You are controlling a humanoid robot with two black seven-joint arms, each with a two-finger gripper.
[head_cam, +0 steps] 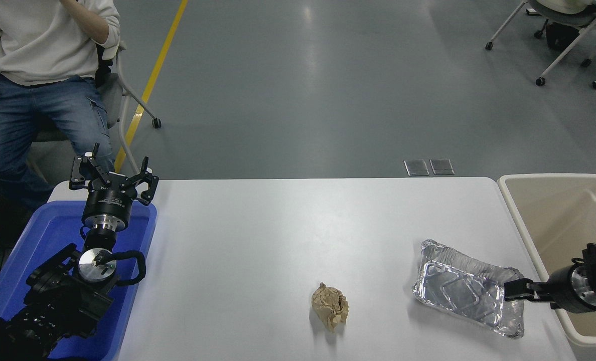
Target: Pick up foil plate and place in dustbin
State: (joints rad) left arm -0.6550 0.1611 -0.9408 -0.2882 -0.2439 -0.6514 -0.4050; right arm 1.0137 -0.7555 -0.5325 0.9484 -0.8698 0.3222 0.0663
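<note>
The foil plate [466, 293], a shiny silver shallow tray with a crinkled rim, lies on the white table [278, 235] at the right front. My right gripper [514, 292] comes in from the right edge, low over the table, and sits at the plate's right rim; I cannot see whether it grips the rim. The dustbin [529, 240], a large cream bin with a thick rim, stands just off the table's right edge, and my right wrist is over its left rim. My left gripper [112, 175] is parked at the lower left, open and empty.
A crumpled brown paper wad [330, 312] lies on the table left of the plate. A blue plastic tub [37, 240] sits under my left arm. A seated person [37, 75] is at the far left. Office chairs [564, 35] stand far back right.
</note>
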